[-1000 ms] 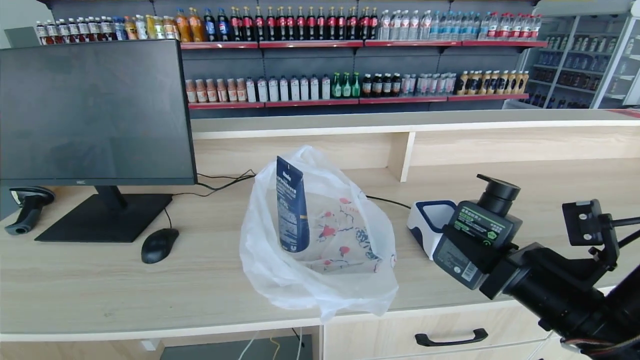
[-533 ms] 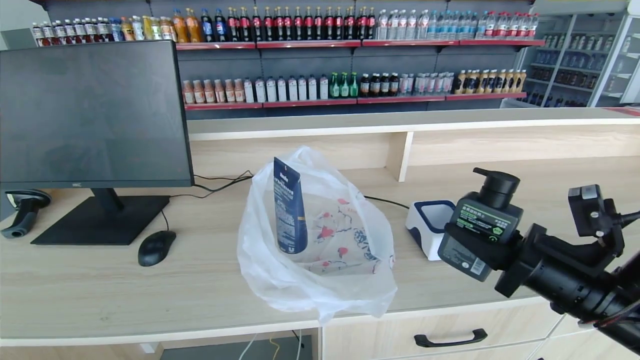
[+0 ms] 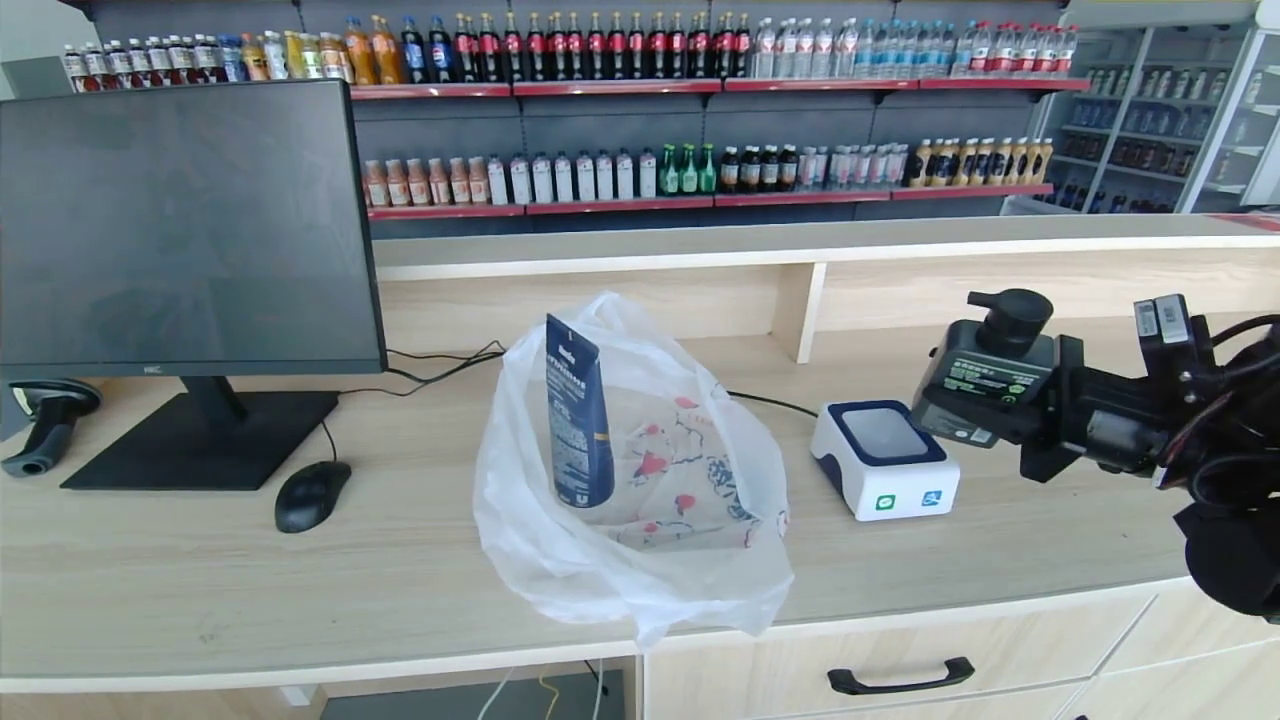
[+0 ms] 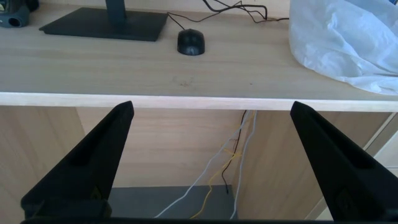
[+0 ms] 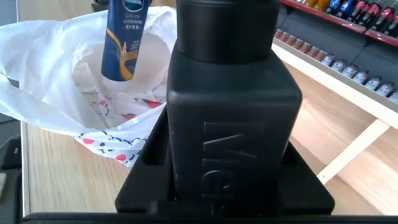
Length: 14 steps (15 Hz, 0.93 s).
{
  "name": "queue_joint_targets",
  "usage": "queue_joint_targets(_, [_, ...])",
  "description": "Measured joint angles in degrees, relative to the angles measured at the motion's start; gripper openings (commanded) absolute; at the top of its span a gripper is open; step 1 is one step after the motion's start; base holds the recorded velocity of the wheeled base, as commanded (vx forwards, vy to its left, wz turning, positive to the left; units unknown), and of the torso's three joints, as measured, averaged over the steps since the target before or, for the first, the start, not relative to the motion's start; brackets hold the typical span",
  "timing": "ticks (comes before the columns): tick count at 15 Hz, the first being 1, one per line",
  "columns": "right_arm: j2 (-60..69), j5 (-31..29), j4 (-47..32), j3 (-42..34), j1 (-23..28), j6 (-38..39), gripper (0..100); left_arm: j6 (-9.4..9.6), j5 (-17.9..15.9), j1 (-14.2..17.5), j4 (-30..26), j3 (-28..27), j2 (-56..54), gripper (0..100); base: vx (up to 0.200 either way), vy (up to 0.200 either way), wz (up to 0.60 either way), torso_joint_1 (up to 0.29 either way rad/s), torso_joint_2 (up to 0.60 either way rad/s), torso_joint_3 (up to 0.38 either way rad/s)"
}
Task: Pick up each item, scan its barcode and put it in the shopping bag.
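Two fingers of the left gripper (image 4: 211, 106) stand spread wide, empty, before the counter (image 4: 186, 68). At frame centre the shopping bag (image 3: 640, 560) holds an upright blue tube (image 3: 578, 420); right of it sits the scanner (image 3: 885, 470), and farther right the right gripper (image 3: 1030, 415) pinches the black pump bottle (image 3: 985, 375).

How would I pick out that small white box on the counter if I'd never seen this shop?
Find the long wooden counter and the white shopping bag at its middle. The box sits just to the bag's right, apart from it. It alone is white with a dark blue frame round a pale window on top; the mouse on the bag's other side is black.
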State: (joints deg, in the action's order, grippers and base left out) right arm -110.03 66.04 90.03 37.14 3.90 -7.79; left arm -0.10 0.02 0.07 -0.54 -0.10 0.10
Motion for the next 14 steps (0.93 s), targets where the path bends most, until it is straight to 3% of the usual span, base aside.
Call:
queue_joint_targets(4, [-7.61,0.56,-0.09,10.84,-2.47,0.00,0,-0.01,0.00,0.00,0.00,0.00,0.00,100,0.000,0.000,0.00,0.000,0.00,0.000])
queue_joint_targets(8, [-11.72,1.46,-0.06,14.45,-7.06,-1.97,0,-0.06,-0.02,0.02,0.00,0.00,0.00,100,0.000,0.000,0.00,0.000,0.00,0.000])
queue_joint_targets(14, [-12.24,3.12,-0.06,16.35,-3.24,-1.46,0,-0.01,0.00,0.00,0.00,0.00,0.00,100,0.000,0.000,0.00,0.000,0.00,0.000])
